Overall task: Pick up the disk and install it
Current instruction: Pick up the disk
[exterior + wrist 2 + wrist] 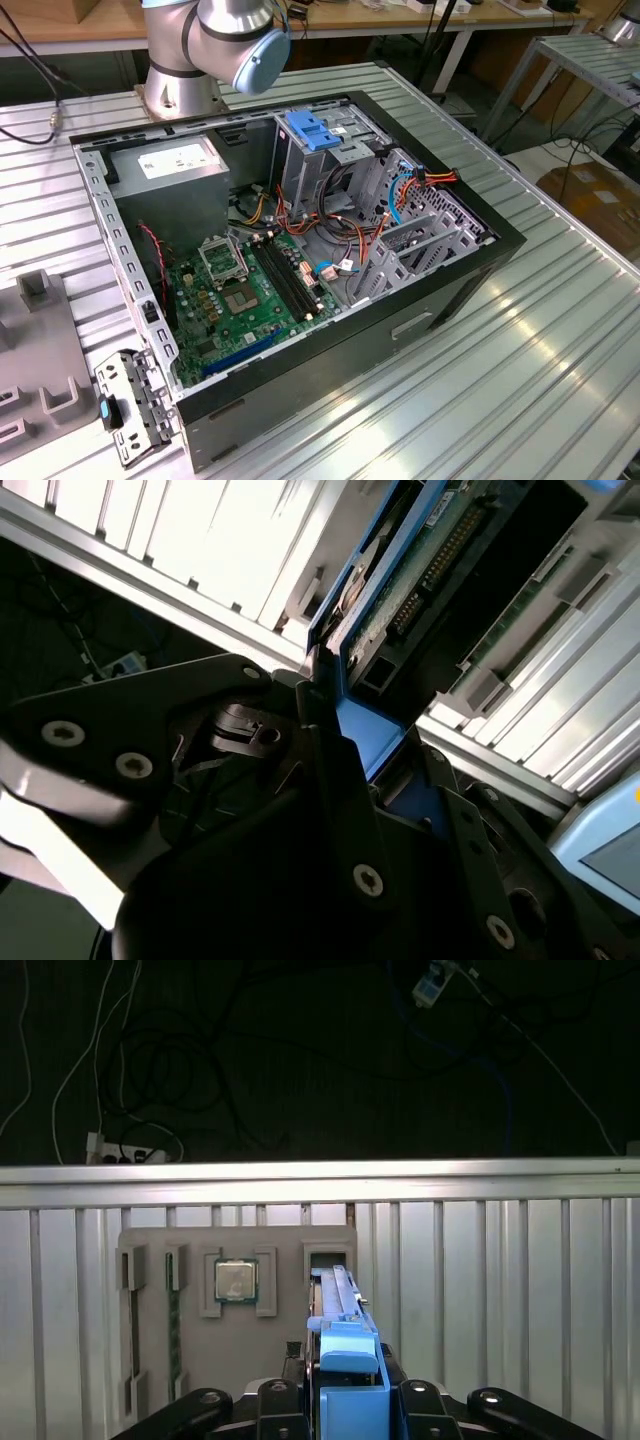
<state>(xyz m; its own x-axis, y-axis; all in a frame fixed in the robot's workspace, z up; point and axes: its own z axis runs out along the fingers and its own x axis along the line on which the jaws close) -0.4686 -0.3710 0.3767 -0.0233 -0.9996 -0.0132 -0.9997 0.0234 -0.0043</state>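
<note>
In both wrist views my gripper (pixel 346 1402) (pixel 335 715) is shut on the disk (pixel 338 1305), its black fingers (pixel 283 1400) pressing on either side of a blue plastic side rail. The disk (pixel 405 585) stands on edge, its green circuit-board side and blue rail showing in the second wrist view. It sits at or just above a slot of a grey holder tray (pixel 150 1250); whether it still rests in that slot cannot be told. In the exterior view the open computer case (pixel 455 300) lies on the table with its metal drive cage (pixel 420 240) on the exterior view's right.
The holder tray also carries a processor chip (pixel 236 1281) and narrow slotted parts. A blue latch (pixel 312 130) tops a cage inside the case, beside a grey power-supply box (pixel 175 165) and the motherboard (pixel 240 295). Beyond the ribbed table's edge (pixel 320 1175) lie cables on a dark floor.
</note>
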